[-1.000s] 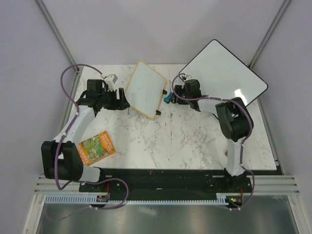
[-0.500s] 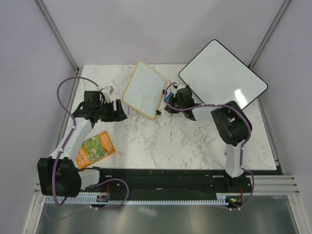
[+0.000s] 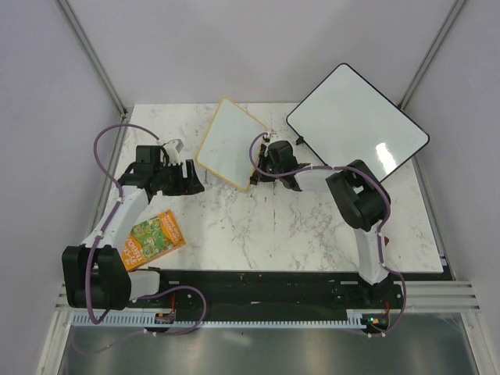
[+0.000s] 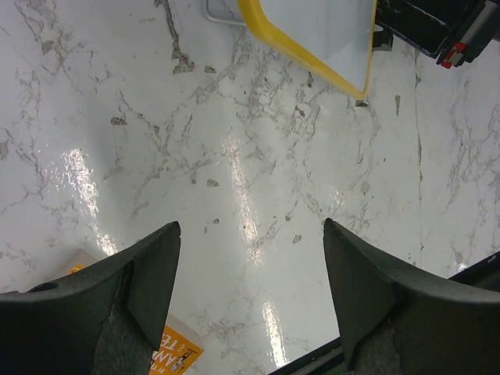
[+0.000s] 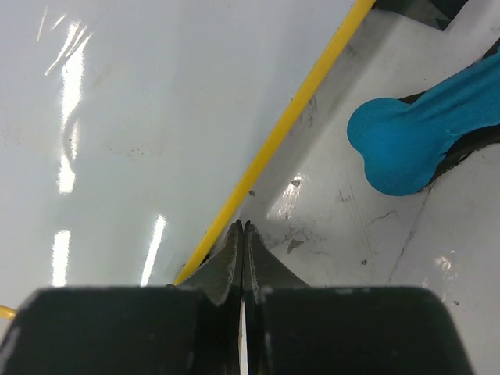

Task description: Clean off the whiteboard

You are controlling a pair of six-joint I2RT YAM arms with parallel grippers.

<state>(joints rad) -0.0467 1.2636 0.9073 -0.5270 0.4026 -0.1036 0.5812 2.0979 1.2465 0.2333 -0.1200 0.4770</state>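
Observation:
The whiteboard (image 3: 230,143), small with a yellow frame, lies tilted at the back middle of the marble table. It also fills the upper left of the right wrist view (image 5: 141,117), white with glare streaks. My right gripper (image 3: 260,166) is shut with nothing in it. Its tips (image 5: 242,228) rest at the board's yellow right edge. A blue bone-shaped object (image 5: 414,141) lies just right of them. My left gripper (image 3: 191,176) stands open over bare marble, left of the board's near corner (image 4: 312,39). Nothing lies between its fingers (image 4: 156,269).
A larger black-framed whiteboard (image 3: 359,117) leans at the back right. An orange leaflet (image 3: 155,238) lies near the left front, its corner under my left fingers (image 4: 168,355). Grey walls and metal posts close in the table.
My right gripper has shut and slid left, past the blue object, to the small board's right edge. My left arm has drawn back from the board's left side.

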